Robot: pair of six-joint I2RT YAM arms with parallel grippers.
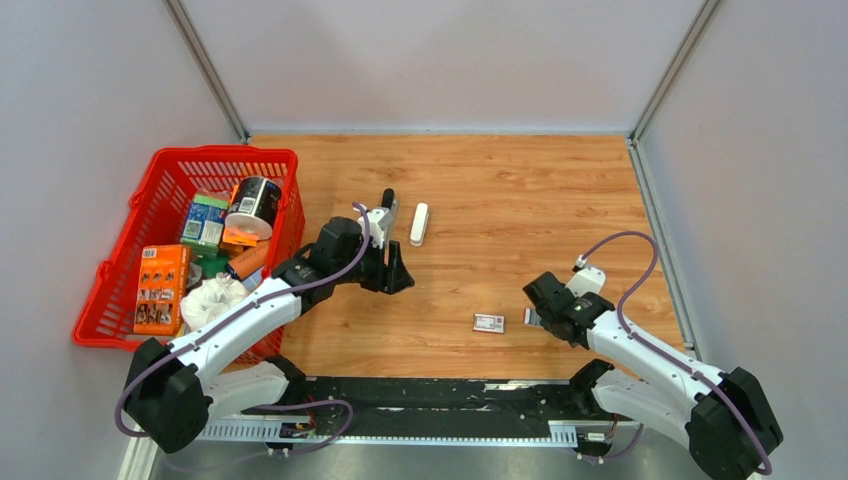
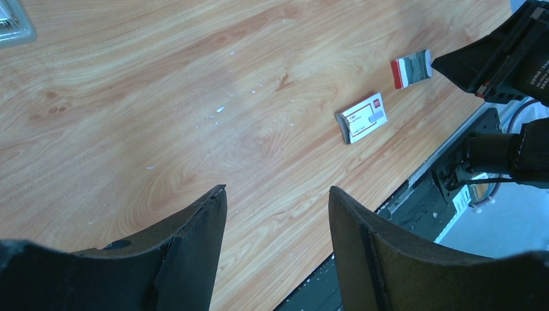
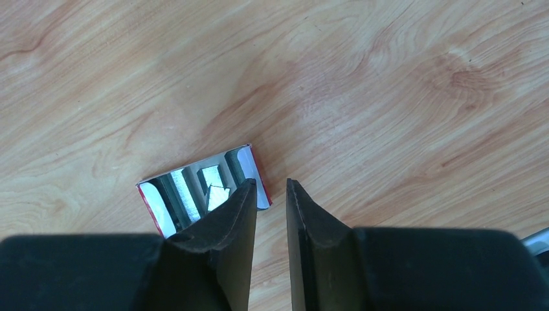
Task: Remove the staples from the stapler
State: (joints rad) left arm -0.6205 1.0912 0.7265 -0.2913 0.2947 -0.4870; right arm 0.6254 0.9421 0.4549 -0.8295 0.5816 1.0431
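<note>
Near the middle of the worktop (image 1: 520, 180), towards its far edge, lies the one white stapler (image 1: 419, 223), beside my left end effector (image 2: 277, 194), wide open and empty, while my right end effector (image 3: 272, 188), open a narrow slit on nothing, half hides one shiny red-edged tray (image 3: 181, 188) by one flat box (image 1: 489, 322).

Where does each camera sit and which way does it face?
Top external: above and behind the arms, looking down on wooden table, stapler, red basket; both arms show.
Left wrist: on the left arm, looking across the table at the right arm; own open jaws below.
Right wrist: looking steeply down at a small red-edged tray; own jaws narrowly apart.
Shared: top external and left wrist both show the red-and-white box.
</note>
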